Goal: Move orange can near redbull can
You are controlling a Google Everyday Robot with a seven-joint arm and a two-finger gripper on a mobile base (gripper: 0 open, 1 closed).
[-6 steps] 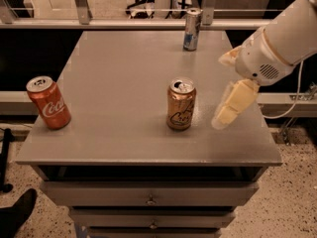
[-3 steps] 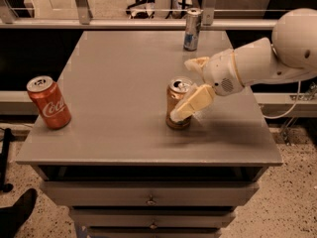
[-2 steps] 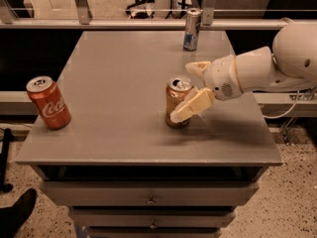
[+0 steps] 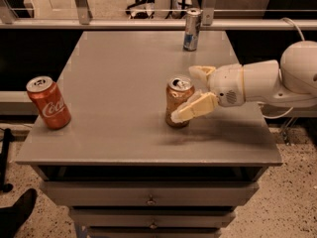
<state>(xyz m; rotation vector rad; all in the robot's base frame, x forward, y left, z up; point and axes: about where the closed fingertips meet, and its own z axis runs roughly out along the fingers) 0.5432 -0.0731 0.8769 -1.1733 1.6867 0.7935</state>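
**Change from the earlier views.** My gripper [image 4: 183, 94] has come in from the right. Two seconds ago it hung clear of the orange can [image 4: 178, 103], to that can's right; now it brackets the can. Since the last earlier view it has hardly shifted. None of the three cans has changed place.

**Layout.** The orange can stands upright on the worktop [image 4: 114, 73], a little right of centre and toward the near edge. The redbull can [image 4: 191, 29] stands upright at the far edge, almost straight beyond the orange can and well apart from it. A red cola can [image 4: 48, 103] stands near the left edge and takes no part in the task.

**Jaws.** They are spread wide, with the orange can between them. One jaw crosses the near side of the can's lower body; the other lies at its far right, by the rim. I cannot tell whether either one presses on the metal.

**Step in hand.** By my judgement this is the grasp: the approach is done, and the closing has just begun, but not the carry.

**Next move.** I should close squarely on the can's body and lift it just clear of the worktop. Then I carry it toward the far edge and set it down upright beside the redbull can without knocking that slim can over.
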